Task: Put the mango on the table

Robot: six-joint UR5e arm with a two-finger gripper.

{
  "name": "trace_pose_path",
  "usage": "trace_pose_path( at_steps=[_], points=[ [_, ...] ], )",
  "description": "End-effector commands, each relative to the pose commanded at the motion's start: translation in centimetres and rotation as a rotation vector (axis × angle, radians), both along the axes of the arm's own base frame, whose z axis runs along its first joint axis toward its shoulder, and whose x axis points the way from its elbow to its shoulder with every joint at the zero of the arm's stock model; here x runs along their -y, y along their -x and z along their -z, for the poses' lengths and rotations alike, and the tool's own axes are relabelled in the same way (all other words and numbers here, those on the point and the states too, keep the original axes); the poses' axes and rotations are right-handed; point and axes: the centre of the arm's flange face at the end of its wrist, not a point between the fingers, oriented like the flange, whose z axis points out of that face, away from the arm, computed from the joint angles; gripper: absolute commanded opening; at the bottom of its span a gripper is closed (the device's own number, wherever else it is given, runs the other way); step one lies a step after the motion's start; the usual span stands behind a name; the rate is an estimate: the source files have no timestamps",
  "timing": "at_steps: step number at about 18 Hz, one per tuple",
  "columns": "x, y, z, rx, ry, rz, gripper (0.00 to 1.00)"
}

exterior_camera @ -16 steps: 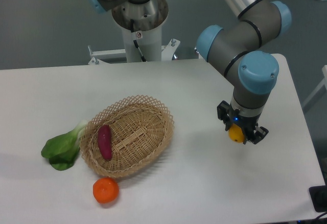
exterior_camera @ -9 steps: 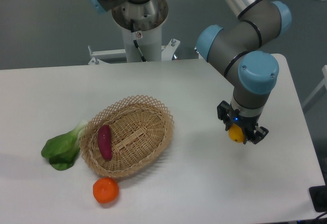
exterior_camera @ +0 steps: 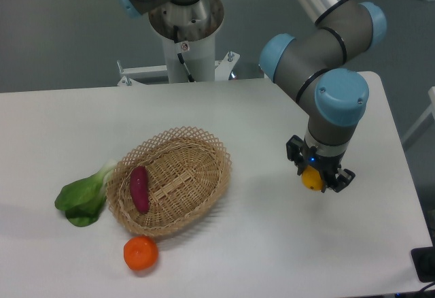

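The mango is a yellow-orange fruit, mostly hidden between the fingers of my gripper; only its lower end shows. The gripper is shut on it and holds it well above the right part of the white table, to the right of the wicker basket. The mango does not touch the tabletop.
An oval wicker basket sits left of centre with a purple sweet potato inside. A round orange lies in front of it. A green leafy vegetable lies at its left. The robot base stands behind the table.
The gripper with the mango has shifted very slightly to the left. Nothing else has moved.
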Motion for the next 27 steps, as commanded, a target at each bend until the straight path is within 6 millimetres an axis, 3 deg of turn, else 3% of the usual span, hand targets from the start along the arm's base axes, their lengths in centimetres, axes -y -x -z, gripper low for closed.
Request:
trace_pose_path(
  at_steps=[2, 7, 9, 17, 22, 25, 27],
  points=[
    [-0.5, -0.2, 0.8, 0.001, -0.001, 0.008, 0.61],
    [-5.8, -2.1, 4.4, -0.081, -0.060, -0.020, 0.61],
    [-7.1, -2.9, 5.3, -0.083, -0.063, -0.031, 0.61],
    [-10.4, -5.8, 9.1, -0.062, -0.049, 0.024, 0.62],
    [-11.4, -6.9, 10.5, -0.070, -0.014, 0.045, 0.73],
    [-11.4, -7.0, 10.8, -0.062, -0.013, 0.035, 1.00],
    [-11.4, -7.0, 10.6, -0.062, -0.019, 0.007, 1.00]
  ],
)
